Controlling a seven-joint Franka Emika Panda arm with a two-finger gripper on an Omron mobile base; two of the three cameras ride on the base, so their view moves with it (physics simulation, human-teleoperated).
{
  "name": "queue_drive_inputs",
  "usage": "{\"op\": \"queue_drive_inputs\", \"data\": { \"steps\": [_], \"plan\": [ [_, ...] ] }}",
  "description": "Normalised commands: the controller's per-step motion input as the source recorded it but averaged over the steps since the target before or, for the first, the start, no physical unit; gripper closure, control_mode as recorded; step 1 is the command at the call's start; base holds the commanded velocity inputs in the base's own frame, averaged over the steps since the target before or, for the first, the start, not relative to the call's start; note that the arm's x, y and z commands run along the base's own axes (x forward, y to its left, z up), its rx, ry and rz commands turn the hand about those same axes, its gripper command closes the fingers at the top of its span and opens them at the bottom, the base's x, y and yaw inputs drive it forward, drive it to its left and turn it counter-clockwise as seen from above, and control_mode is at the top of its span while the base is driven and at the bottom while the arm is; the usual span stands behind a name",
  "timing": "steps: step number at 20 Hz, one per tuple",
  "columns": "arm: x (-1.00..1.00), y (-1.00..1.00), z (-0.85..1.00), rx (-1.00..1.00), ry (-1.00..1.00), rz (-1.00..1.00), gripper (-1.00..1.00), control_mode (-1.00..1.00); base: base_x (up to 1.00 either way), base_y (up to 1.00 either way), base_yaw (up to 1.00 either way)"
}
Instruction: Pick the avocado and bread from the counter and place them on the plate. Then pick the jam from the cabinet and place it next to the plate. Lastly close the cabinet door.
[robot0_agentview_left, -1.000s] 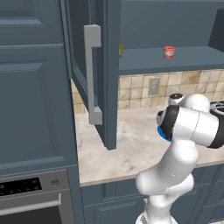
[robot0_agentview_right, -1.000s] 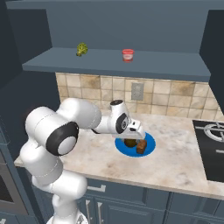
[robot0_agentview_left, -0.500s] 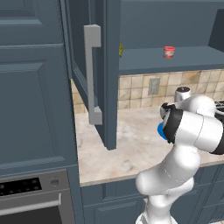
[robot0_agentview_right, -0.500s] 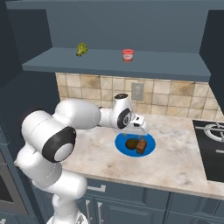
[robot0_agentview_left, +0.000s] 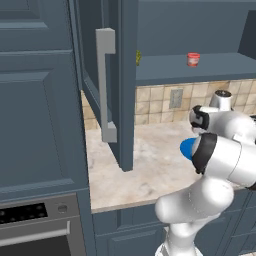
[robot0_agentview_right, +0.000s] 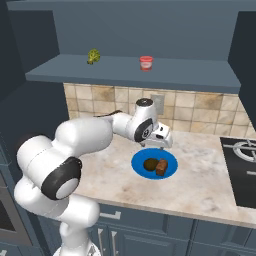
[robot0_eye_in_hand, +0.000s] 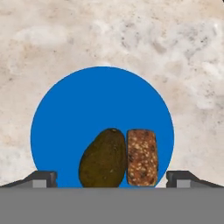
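since the earlier frames the gripper (robot0_agentview_right: 161, 145) had lifted off the plate (robot0_agentview_right: 172, 160) and risen above it, leaving the food behind. its fingers (robot0_eye_in_hand: 41, 178) stood wide apart and held nothing.

in the hand view the avocado (robot0_eye_in_hand: 103, 159) and the bread (robot0_eye_in_hand: 141, 157) lay side by side, touching, on the near part of the blue plate (robot0_eye_in_hand: 87, 109), between the two fingertips but below them and clear of both. in the right base view the avocado (robot0_agentview_right: 150, 164) sat left of the bread (robot0_agentview_right: 162, 167), with the gripper hanging just above the plate's far rim.

the plate rested on the counter (robot0_agentview_right: 205, 185). the jam (robot0_agentview_right: 146, 63) stood on the cabinet (robot0_agentview_right: 130, 70) shelf, well above the plate, with a small yellow-green thing (robot0_agentview_right: 93, 56) further left on the same shelf. in the left base view the cabinet door (robot0_agentview_left: 112, 90) stood swung open.
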Motion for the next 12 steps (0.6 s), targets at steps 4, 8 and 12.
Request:
{"op": "queue_drive_inputs", "data": {
  "steps": [4,8,12],
  "plan": [
    [-0.14,0.0,0.35,0.03,-0.17,0.0,-1.0,-1.0,0.0,0.0,0.0],
    [-0.22,0.0,0.35,0.01,-0.17,0.0,-1.0,-1.0,0.0,0.0,0.0],
    [-0.32,0.02,0.32,0.0,-0.15,0.0,-1.0,-1.0,0.0,0.0,0.0]
  ]
}}
